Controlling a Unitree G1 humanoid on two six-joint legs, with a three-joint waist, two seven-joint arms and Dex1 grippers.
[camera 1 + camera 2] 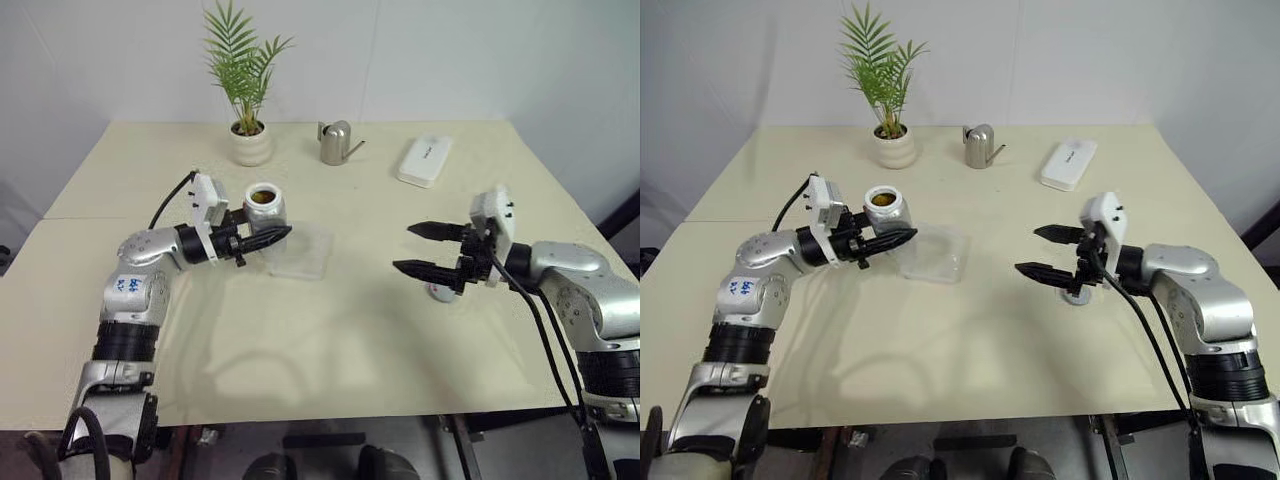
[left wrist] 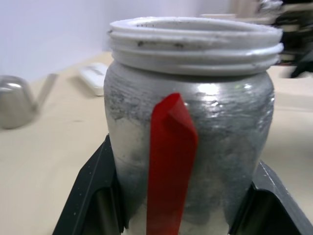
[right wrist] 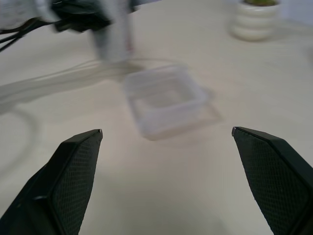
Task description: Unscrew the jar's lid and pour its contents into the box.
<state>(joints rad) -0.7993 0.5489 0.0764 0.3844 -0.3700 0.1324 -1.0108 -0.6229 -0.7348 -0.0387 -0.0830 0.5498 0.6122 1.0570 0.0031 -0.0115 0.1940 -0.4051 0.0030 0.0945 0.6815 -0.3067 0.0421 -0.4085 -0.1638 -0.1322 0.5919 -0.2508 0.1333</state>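
From the left eye view, the left hand (image 1: 262, 240) is clamped tight on the open-topped jar (image 1: 265, 206), holding it upright just above the near-left edge of the clear box (image 1: 300, 252) on the desk (image 1: 330, 340); the right hand (image 1: 428, 249) hangs with its fingers spread wide and nothing between them, and the lid (image 1: 441, 291) lies on the desk just beneath it; a potted palm (image 1: 246, 90), a steel watering can (image 1: 336, 143) and a white case (image 1: 425, 161) stand well back.

In the right eye view the contents (image 1: 881, 199) show as a dark-yellowish patch inside the jar's mouth.

In the left wrist view the jar's threaded rim is bare, a strip of red tape (image 2: 169, 161) running down its side between the two fingers.

In the right wrist view the box sits empty beyond the spread fingers (image 3: 73, 171).

Unscrewing looks done; tipping the jar over the box remains.
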